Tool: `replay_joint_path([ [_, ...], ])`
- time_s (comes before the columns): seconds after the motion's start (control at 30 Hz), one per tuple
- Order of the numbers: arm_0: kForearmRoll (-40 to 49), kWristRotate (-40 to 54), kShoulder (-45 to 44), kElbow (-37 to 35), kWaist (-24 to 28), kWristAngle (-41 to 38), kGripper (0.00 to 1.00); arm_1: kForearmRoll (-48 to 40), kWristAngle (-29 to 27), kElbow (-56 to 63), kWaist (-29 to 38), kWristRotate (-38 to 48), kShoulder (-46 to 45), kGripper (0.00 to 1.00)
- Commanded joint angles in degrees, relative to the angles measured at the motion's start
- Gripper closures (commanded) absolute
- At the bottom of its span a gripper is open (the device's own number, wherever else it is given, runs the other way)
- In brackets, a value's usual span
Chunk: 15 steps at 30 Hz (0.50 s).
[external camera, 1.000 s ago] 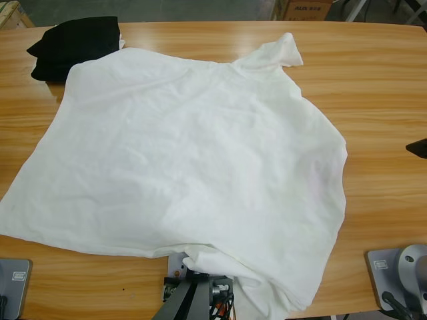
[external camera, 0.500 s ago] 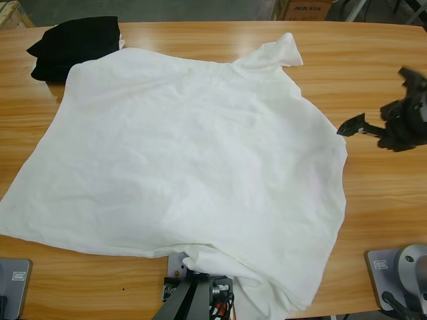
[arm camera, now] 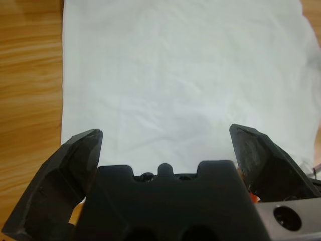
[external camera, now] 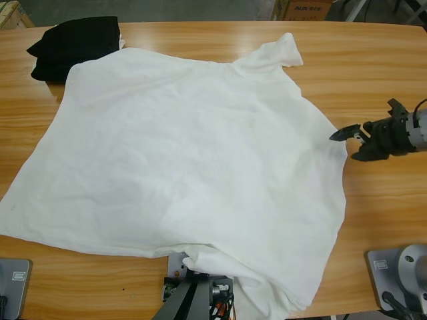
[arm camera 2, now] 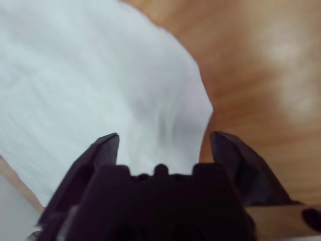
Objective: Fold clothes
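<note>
High view: right gripper (external camera: 350, 143) enters from the right edge, jaws spread, nothing between them, tips just at the shirt's right edge.
Right wrist view: right gripper (arm camera 2: 164, 139) looks along parted jaws; white cloth under the left jaw, bare table (arm camera 2: 261, 65) under the right jaw.
Left gripper (arm camera: 165, 138): seen only in the left wrist view; jaws wide apart, holding nothing, white cloth spread ahead of them, wood at the left side.
Shirt (external camera: 193, 167): white, wrinkled, spread flat over most of the table (external camera: 373, 73); one sleeve points to the far side, the near hem is bunched and hangs over the front edge.
Black garment (external camera: 70, 47): folded, at the far left corner, touching the shirt's far left edge.
</note>
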Motion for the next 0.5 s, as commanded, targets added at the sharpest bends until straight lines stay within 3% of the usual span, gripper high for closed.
replay_joint_path([
  [0.03, -0.6, 0.3, 0.8, 0.1, -0.6, 0.7, 0.0, -4.1, 2.0, 2.7, -3.4, -1.5, 6.7, 0.266],
  [0.17, -0.6, 0.3, 1.5, -0.2, -0.7, 0.6, 0.0, -6.4, 3.1, 3.1, -4.0, -1.8, 8.9, 0.269],
  [0.2, -0.6, 0.3, 1.7, -0.2, -0.7, 0.6, 0.0, -7.7, 3.7, 3.4, -4.4, -2.2, 9.7, 0.327],
  [0.33, -0.6, 0.3, 1.6, -0.2, -0.9, 0.6, 0.0, -11.0, 5.3, 3.6, -5.1, -3.3, 12.1, 0.937],
  [0.37, -0.6, 0.3, 1.6, -0.2, -0.9, 0.6, 0.0, -11.5, 5.7, 3.7, -5.1, -3.5, 12.5, 1.0],
  [0.5, -0.7, 0.3, 1.8, -0.4, -0.9, 0.6, 0.0, -11.9, 6.5, 3.6, -5.1, -3.6, 11.6, 1.0],
])
